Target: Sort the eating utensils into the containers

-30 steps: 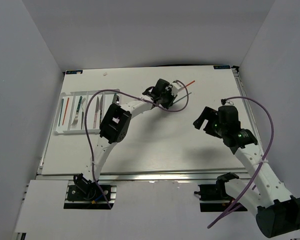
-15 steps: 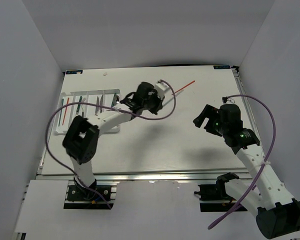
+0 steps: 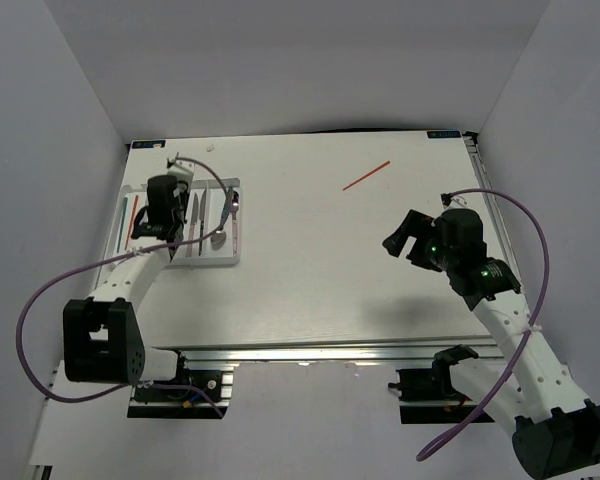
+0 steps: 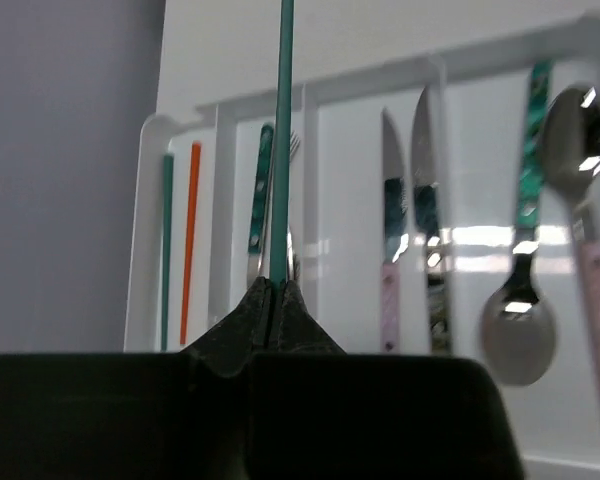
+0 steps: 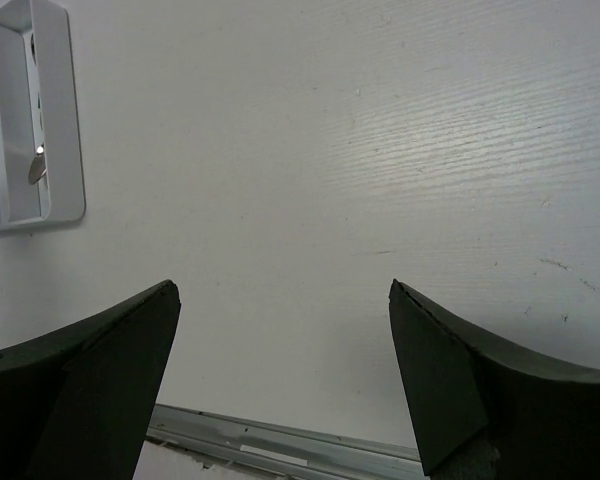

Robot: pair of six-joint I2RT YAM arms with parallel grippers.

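My left gripper (image 3: 164, 197) hangs over the left part of the white tray (image 3: 208, 260). In the left wrist view it (image 4: 276, 287) is shut on a teal chopstick (image 4: 283, 130) that points away over the slots. The tray's (image 4: 310, 130) leftmost slot holds a teal chopstick (image 4: 166, 240) and a red chopstick (image 4: 190, 235). Further right lie a teal-handled fork (image 4: 263, 200), two knives (image 4: 390, 250) and two spoons (image 4: 518, 310). Another red chopstick (image 3: 366, 175) lies on the table at the back right. My right gripper (image 3: 405, 235) is open and empty above bare table (image 5: 280, 290).
The tray's near corner (image 5: 65, 150) shows at the top left of the right wrist view. The table's metal front rail (image 5: 280, 440) runs below the right gripper. Grey walls close in the table at the left, back and right.
My left arm has swung from the table's back middle to the left, over the tray, carrying the teal chopstick. The red chopstick stayed on the table. The right arm barely moved.
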